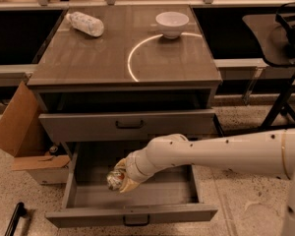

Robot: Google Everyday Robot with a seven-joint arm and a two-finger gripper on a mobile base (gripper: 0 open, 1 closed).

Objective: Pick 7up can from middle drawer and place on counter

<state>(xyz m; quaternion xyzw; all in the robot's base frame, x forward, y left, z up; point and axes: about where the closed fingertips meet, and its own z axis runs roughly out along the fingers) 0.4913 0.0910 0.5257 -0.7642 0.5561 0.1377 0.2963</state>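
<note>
The middle drawer (132, 213) is pulled open at the bottom of the view, with a plain grey floor. My gripper (119, 180) reaches in from the right on a white arm. It is shut on the 7up can (114, 180), a small silver can held above the drawer floor near its left half. The counter (88, 58) is the glossy grey-brown cabinet top above, with a bright arc of light on it.
A clear plastic bottle (85, 23) lies at the counter's back left. A white bowl (172, 23) stands at its back right. The upper drawer (130, 124) is shut. A cardboard box (19, 132) sits on the floor at left, a dark chair (280, 33) at right.
</note>
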